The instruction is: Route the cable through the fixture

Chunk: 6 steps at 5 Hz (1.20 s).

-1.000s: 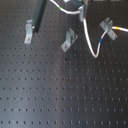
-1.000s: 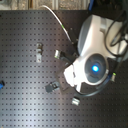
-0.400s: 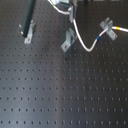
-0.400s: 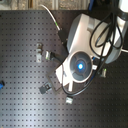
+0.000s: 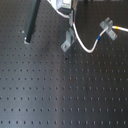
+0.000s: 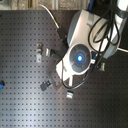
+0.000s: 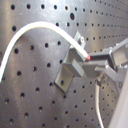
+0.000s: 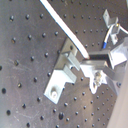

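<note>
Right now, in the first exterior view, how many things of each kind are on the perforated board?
Silver metal clips: 3 (the fixture and two other clips)
White cable: 1
Total: 4

Compared with one second earlier, the gripper (image 5: 71, 26) sits further toward the first exterior view's left, now directly above the fixture (image 5: 67, 41). The held section of the cable (image 5: 90, 46) is shifted with it, now just above the fixture's tabs in both wrist views.
</note>
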{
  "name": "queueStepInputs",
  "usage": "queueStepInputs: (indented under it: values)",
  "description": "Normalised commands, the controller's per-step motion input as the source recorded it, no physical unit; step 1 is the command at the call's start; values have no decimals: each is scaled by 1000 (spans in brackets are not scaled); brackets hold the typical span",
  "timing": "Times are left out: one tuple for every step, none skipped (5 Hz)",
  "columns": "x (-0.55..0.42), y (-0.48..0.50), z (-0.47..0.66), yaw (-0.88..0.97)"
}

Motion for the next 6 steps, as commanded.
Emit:
queueStepInputs:
  values:
    - [-19, -13, 0, 0]
    - [-117, 143, -62, 0]
    - [-254, 44, 32, 23]
    - [0, 0, 0, 9]
    - [-241, -142, 255, 0]
    - [-402, -90, 170, 14]
